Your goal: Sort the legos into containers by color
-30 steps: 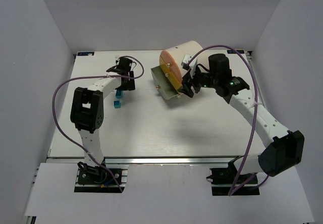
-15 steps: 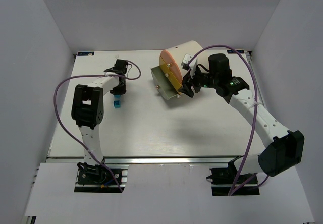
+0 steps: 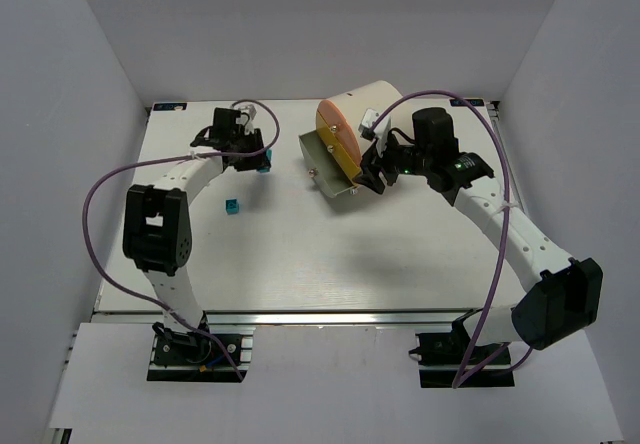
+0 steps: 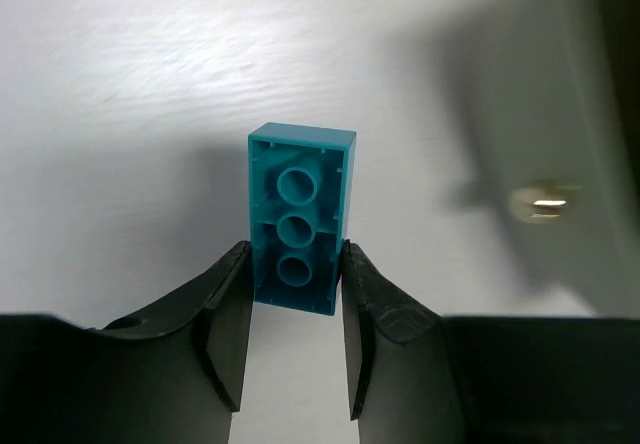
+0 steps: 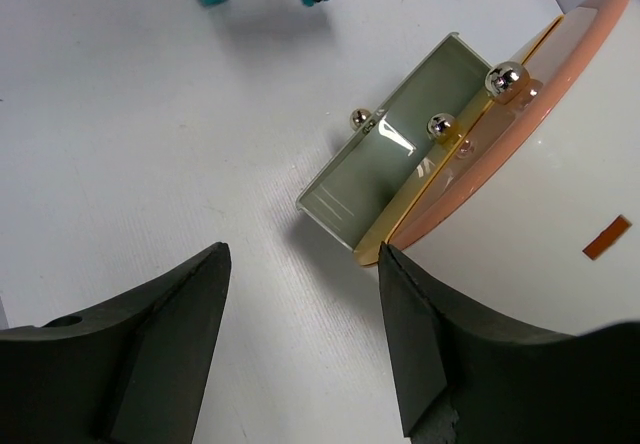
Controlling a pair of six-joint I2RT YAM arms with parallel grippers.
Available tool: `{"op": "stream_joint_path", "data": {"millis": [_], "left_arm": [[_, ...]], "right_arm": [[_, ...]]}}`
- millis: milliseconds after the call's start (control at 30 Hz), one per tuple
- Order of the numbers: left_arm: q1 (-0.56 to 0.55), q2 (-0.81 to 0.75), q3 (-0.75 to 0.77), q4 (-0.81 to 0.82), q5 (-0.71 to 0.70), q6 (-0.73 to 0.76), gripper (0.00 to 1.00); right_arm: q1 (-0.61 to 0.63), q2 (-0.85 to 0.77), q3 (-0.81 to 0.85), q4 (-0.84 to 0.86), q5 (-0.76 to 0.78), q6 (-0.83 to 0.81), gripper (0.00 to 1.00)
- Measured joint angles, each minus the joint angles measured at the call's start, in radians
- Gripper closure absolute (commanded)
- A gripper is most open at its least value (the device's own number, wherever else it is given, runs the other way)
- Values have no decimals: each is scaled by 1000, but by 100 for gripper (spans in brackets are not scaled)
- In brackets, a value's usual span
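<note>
Over table, left fingers pinching teal brick, right fingers spread beside drum.

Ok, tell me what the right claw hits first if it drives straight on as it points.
Most likely the grey-green tray sticking out of the cream drum's end, just ahead of the open right claw and slightly to its right. Depth is unclear, so it could meet the table first.
</note>
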Motion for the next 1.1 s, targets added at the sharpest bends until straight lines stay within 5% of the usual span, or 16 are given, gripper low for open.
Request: {"op": "stream_joint_path", "data": {"millis": [200, 400, 567, 733, 833, 1100], "left_arm": [[-3, -83, -23, 249, 323, -185, 100], [-26, -1, -38, 522, 541, -455, 99], [-43, 82, -49, 661, 597, -637, 92], [-51, 113, -44, 731, 612, -735, 59], [-52, 122, -36, 755, 618, -761, 49], [-52, 135, -13, 761, 630, -787, 44]], "right_arm": [[0, 0, -3, -2, -1, 0, 34], [0, 0, -11, -1, -3, 0, 35], [0, 0, -21, -4, -2, 0, 34], [0, 0, -21, -4, -2, 0, 34], [0, 0, -21, -4, -3, 0, 34], [2, 0, -21, -6, -3, 0, 33]]}}
